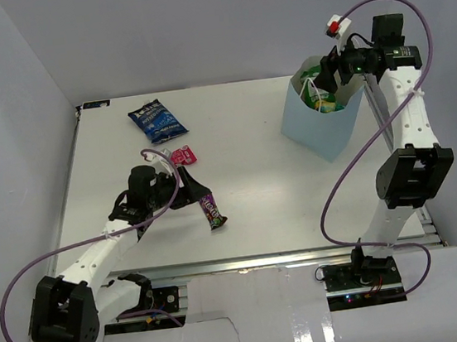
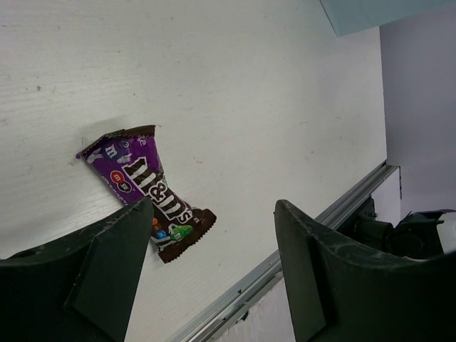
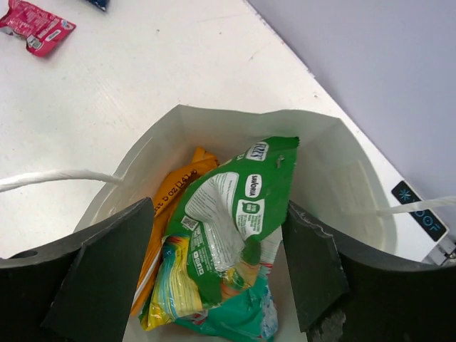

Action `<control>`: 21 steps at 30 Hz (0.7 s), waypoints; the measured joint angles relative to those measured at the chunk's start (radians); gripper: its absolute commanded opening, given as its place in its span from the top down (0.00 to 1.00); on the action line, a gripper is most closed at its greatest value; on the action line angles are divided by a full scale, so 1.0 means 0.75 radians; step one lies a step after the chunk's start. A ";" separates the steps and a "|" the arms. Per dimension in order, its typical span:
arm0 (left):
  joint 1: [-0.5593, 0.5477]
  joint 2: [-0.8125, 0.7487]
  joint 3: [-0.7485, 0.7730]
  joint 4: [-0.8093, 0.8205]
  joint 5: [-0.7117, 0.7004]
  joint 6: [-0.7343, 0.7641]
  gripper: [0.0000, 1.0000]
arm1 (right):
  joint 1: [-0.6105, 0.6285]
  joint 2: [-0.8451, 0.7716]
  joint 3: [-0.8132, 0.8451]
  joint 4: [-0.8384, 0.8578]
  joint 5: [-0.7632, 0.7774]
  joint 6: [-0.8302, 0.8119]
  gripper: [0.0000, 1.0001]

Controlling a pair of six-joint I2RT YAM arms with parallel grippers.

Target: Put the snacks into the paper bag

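Standing upright: light-blue paper bag (image 1: 311,127) | green packet (image 3: 235,192) crumpled inside | left tool (image 2: 214,206) apart | right tool (image 3: 217,206) apart

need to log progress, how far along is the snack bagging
About half done: the green packet, orange chip bag and teal packet sit inside the paper bag, with the open right gripper above them gripping nothing. In hand: nothing yet; the open left gripper hovers over the purple candy bar on the table. Left: that bar, the pink packet and the dark blue bag.
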 measured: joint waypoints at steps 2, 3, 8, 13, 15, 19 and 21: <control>0.000 0.010 0.002 -0.010 -0.010 -0.003 0.21 | -0.003 -0.012 0.023 -0.001 -0.001 -0.001 0.23; 0.000 0.015 0.004 -0.013 -0.014 -0.003 0.21 | -0.003 -0.020 0.024 -0.004 -0.001 -0.001 0.23; 0.000 0.041 0.017 -0.056 -0.047 -0.013 0.21 | -0.003 -0.099 -0.008 0.038 0.014 0.043 0.25; 0.000 0.069 0.026 -0.089 -0.082 -0.025 0.21 | -0.003 -0.272 -0.039 0.174 0.005 0.130 0.40; 0.000 0.079 0.029 -0.099 -0.085 -0.030 0.21 | -0.003 -0.335 -0.039 0.227 -0.013 0.154 0.50; 0.000 0.090 0.033 -0.113 -0.087 -0.033 0.21 | -0.001 -0.369 -0.074 0.280 -0.042 0.184 0.60; 0.000 0.089 0.041 -0.119 -0.090 -0.033 0.21 | 0.001 -0.331 -0.092 0.279 -0.036 0.186 0.62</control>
